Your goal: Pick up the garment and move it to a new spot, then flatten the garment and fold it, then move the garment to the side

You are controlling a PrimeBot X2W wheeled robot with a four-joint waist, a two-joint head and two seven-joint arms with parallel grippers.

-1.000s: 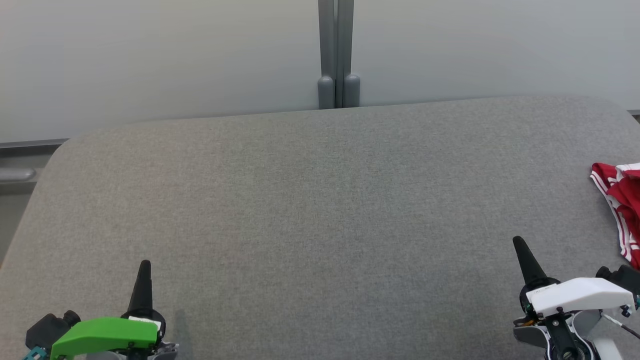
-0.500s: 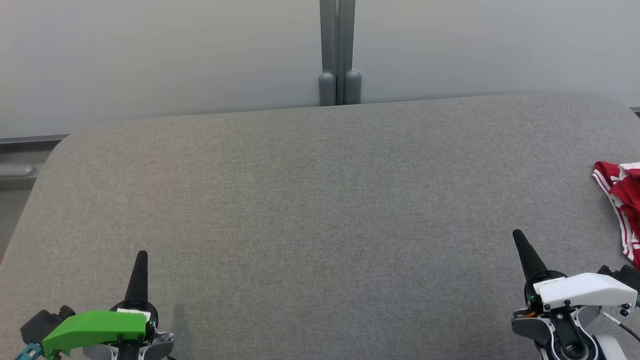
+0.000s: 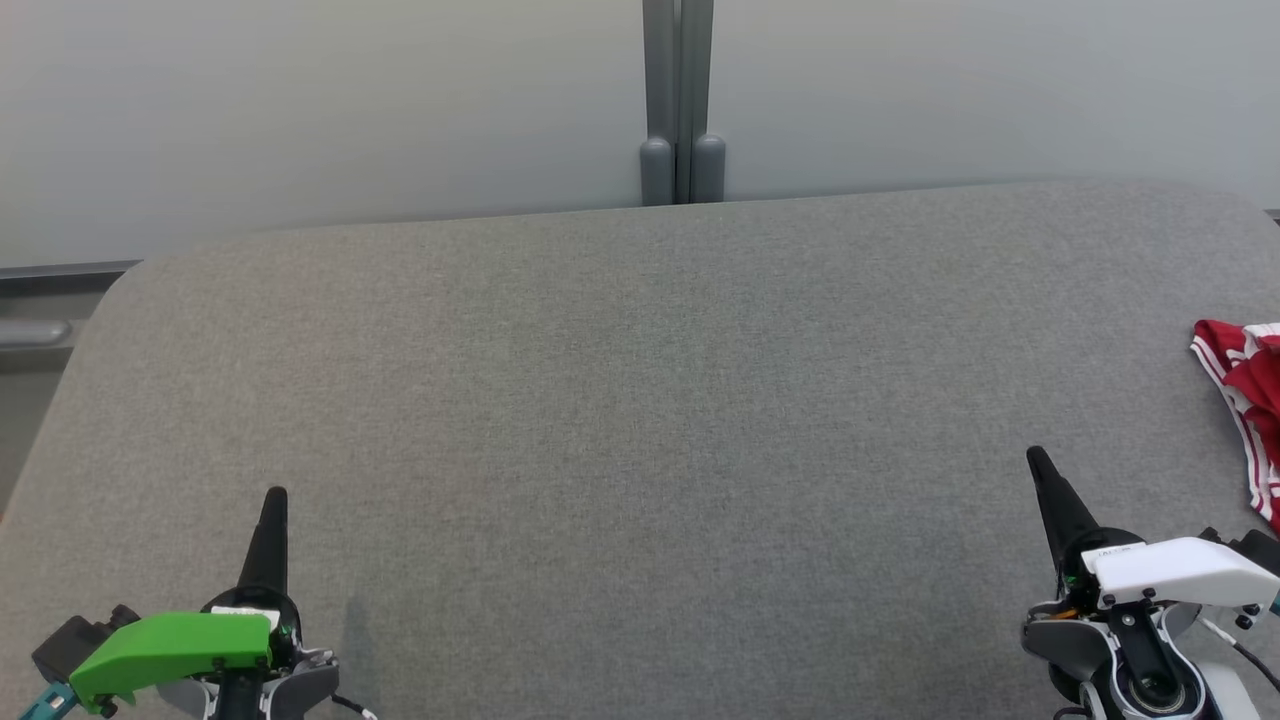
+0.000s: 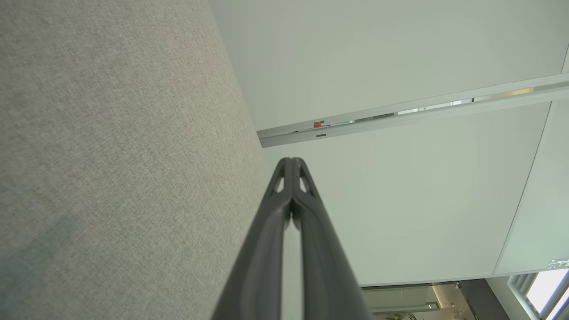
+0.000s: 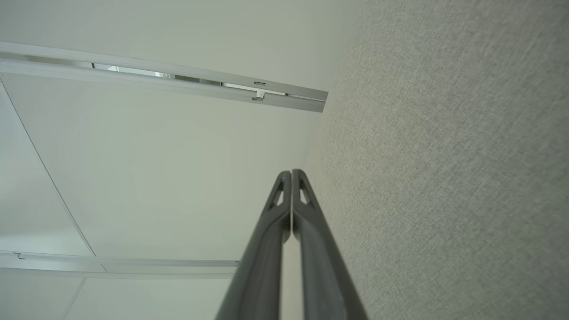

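The wide grey cloth-covered table point(image 3: 640, 400) had open room from its left edge past the middle. A crumpled red garment with white stripes point(image 3: 1255, 390) lay at its right edge. A pale wall point(image 3: 300, 100) stood behind the far edge.

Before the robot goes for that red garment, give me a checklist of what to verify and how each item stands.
1. Is the garment located? It lies at the right side of the table: ok.
2. Is the whole garment in view? It runs off the head view's edge: not ok.
3. Is the right gripper open for a grasp? Shut and empty: not ok.
4. Is the left gripper open? Shut and empty: not ok.
5. How do the garment's layers lie? Cannot tell.
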